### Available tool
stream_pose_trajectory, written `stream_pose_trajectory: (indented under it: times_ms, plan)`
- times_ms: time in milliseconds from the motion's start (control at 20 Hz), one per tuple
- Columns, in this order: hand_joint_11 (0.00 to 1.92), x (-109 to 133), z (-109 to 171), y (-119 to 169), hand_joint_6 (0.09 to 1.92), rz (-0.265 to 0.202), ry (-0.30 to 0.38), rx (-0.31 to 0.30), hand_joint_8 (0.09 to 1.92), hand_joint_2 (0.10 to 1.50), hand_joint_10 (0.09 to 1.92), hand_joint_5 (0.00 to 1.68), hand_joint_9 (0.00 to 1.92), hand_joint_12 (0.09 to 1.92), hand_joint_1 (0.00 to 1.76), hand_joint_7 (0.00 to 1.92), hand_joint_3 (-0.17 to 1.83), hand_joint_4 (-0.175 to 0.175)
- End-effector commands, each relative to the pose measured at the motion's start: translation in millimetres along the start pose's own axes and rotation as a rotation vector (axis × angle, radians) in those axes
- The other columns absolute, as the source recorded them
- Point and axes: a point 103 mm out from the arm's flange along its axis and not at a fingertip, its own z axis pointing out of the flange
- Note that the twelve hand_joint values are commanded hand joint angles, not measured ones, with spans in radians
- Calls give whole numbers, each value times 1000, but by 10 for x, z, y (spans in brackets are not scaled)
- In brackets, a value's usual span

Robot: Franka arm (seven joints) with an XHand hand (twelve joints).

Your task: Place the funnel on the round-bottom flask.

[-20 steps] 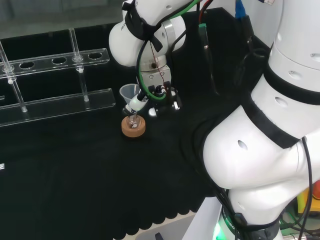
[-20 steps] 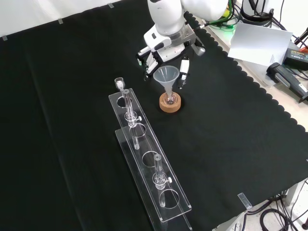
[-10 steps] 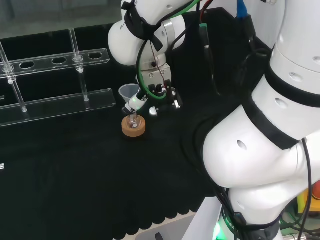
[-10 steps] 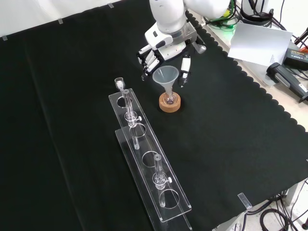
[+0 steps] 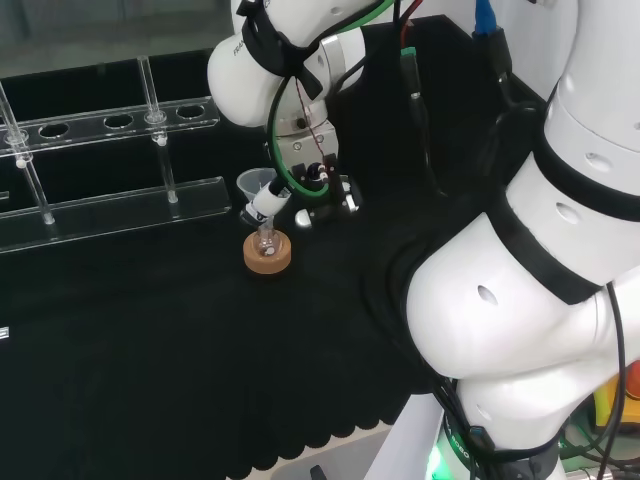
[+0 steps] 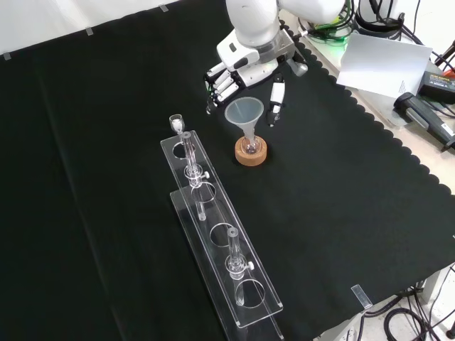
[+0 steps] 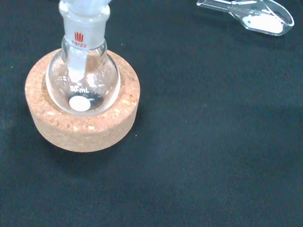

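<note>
One funnel [image 6: 244, 114] is sitting with its stem in the neck of one round-bottom flask [image 7: 83, 85], which is resting in one cork ring [image 6: 252, 153]. The hand [image 6: 245, 67] is hovering just above and behind the funnel, fingers [image 6: 218, 87] relaxed and holding nothing. One clear scoop [image 7: 253, 15] is lying beyond the flask; one clear rack [image 6: 217, 241] is standing well apart from the hand.

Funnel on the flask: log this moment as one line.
funnel: seated in flask neck | flask: upright in cork ring | robot hand: open, fingers clear of funnel | placement: looks done
</note>
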Motion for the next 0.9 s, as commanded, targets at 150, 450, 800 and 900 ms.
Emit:
stream_pose_trajectory:
  times_ms: [150,450,800,900]
  plan:
    - [0,5,-160,-77,87,1,1,-29,386,676,632,85,314,1194,470,212,286,48]
    - [0,-43,-308,-136,87,-6,-3,-54,396,673,639,80,303,1190,462,197,279,49]
    - [0,-77,-431,-153,87,-22,-35,-73,407,674,643,87,300,1187,454,201,275,50]
    - [0,-59,-491,-145,87,-27,-41,-81,410,674,644,89,299,1187,453,203,273,50]
